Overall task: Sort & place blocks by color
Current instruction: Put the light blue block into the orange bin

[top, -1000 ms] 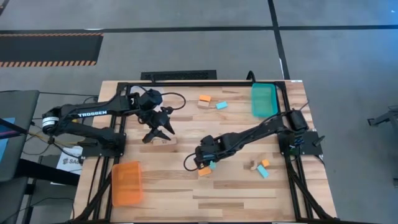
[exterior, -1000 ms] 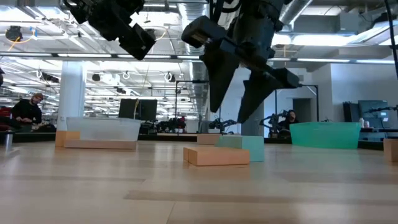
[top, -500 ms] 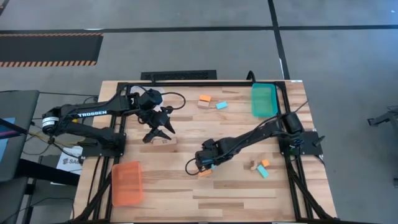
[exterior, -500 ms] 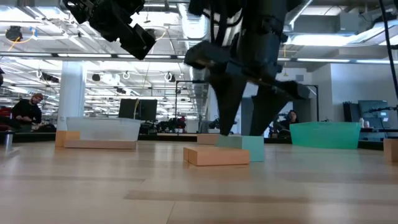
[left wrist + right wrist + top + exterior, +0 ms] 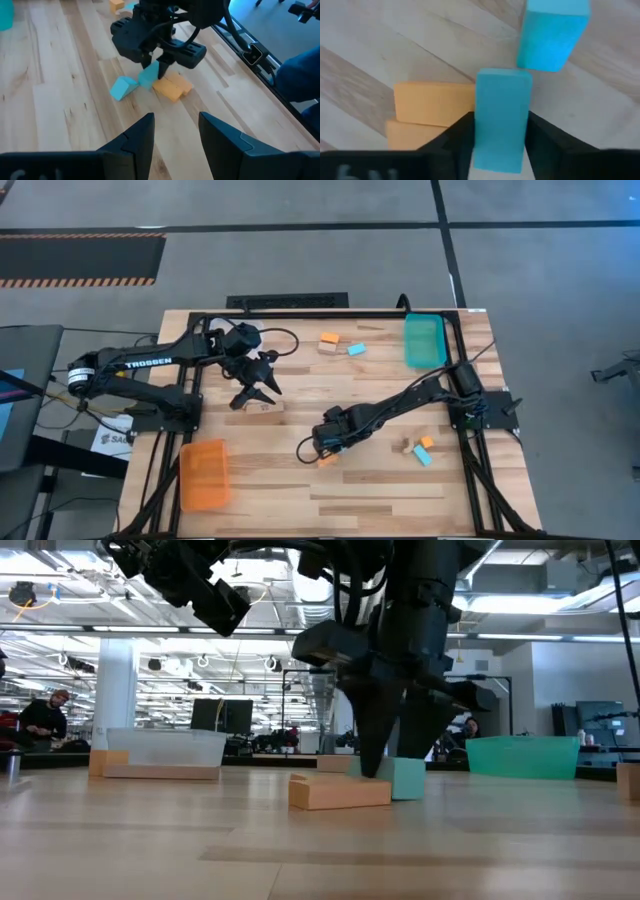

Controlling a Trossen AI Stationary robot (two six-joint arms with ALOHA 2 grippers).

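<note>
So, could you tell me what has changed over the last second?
The right gripper came down at mid-table and closed on a light blue block, nudging the orange block beside it slightly. The left gripper, the teal tray and the orange tray stayed put.

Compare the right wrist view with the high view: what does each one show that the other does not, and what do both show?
Only the right wrist view shows the right gripper with its jaws closed on the sides of a light blue block, and a second light blue block lying apart from it.

Only the high view shows the left gripper by a long wooden block, the orange tray, the teal tray and the other blocks on the table.

Both show the orange blocks beside the right gripper.
</note>
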